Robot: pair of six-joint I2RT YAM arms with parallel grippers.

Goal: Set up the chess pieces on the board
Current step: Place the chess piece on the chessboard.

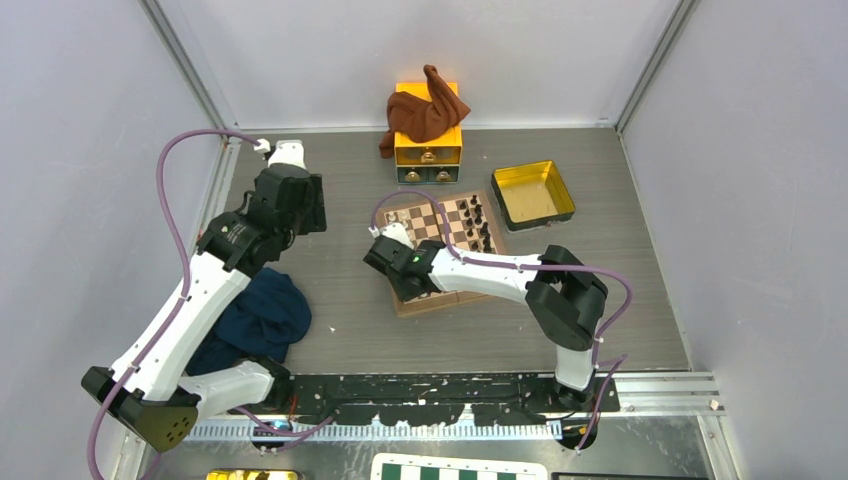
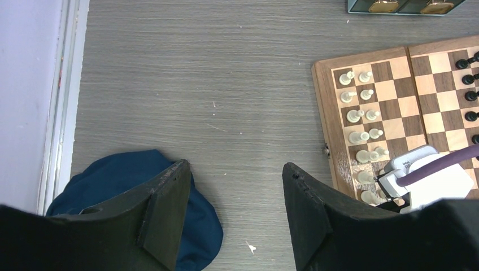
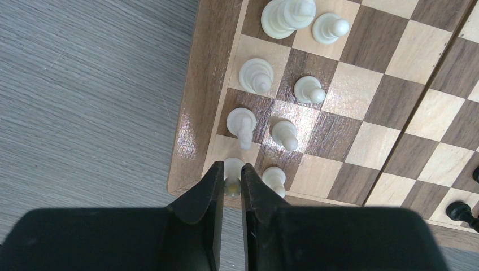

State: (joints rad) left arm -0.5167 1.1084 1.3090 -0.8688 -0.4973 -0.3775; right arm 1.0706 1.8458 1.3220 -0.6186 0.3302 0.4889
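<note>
Right gripper (image 3: 232, 183) was found closed on a cream-white piece (image 3: 232, 168) at the corner square of the wooden chessboard (image 3: 194, 113), lower centre of the right wrist view. Further cream-white pieces (image 3: 284, 134) stood in two rows along that board edge. The dark pieces (image 2: 470, 79) lined the opposite edge, at the far right of the left wrist view. Left gripper (image 2: 236, 192) hung open and empty over the grey table (image 2: 197, 84), beside a blue cloth (image 2: 101, 180) at lower left
</note>
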